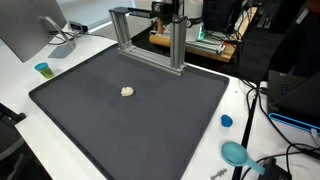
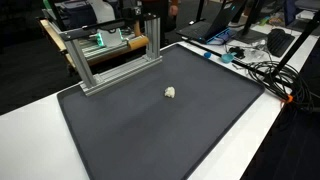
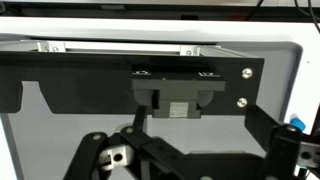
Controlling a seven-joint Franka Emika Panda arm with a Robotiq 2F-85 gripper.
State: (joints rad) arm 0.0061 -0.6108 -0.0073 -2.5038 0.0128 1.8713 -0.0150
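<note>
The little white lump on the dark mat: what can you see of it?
The little white lump is small, cream-coloured and bumpy; its material is too small to tell. It lies alone near the middle of the dark mat in both exterior views, touching only the mat.

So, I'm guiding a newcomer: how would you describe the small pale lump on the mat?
Find the large dark grey rectangular mat on the white table. Near its middle, in front of the silver metal frame, lies a small cream-white crumpled lump. It is the only loose thing on the mat; the round blue cap lies off it.
</note>
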